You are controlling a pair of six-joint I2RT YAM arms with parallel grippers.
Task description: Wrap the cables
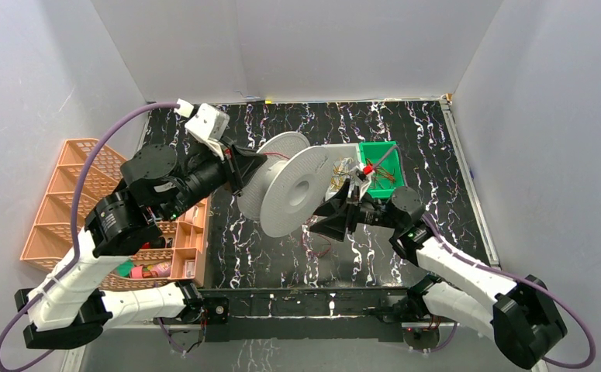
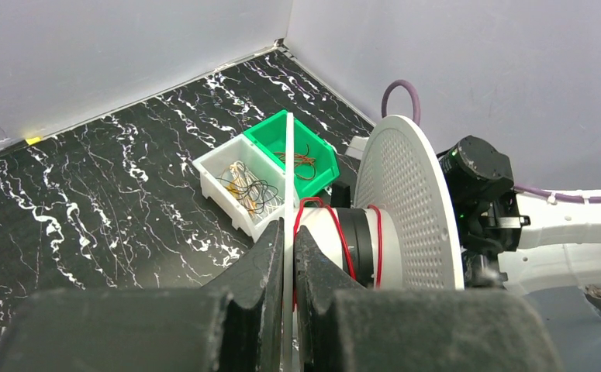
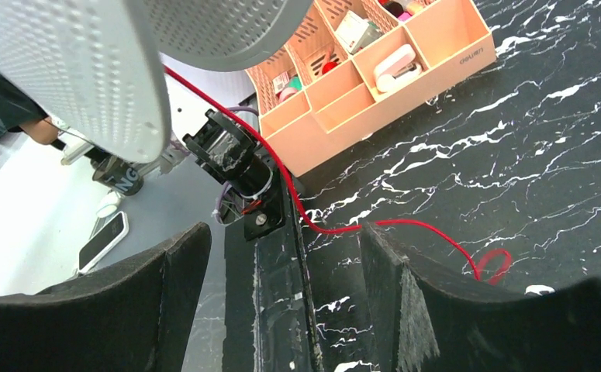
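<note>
Left end effector [image 2: 289, 232]: fingers pressed together on the thin edge of one flange of the spool [image 2: 405, 209]; spool held clear of the surface [image 1: 436, 170], axle roughly level.
Right end effector [image 3: 285, 232]: fingers wide apart, nothing gripped; set low, just beside the opposite flange.
Cables [image 3: 336, 229]: a few red turns round the spool core; loose tail dropping from the core to the surface and ending in a small curl.
Deciding relation: tail lying beyond and below the right fingertips, in line with the gap, long axis running across the opening; right arm plainly nearer.
Contact: none evident between tail and right fingers.
Progress, judged: early, slack left to wind.
Next move, judged: advance and close on the tail.
Risk, judged: hair-thin strand slipping through.
</note>
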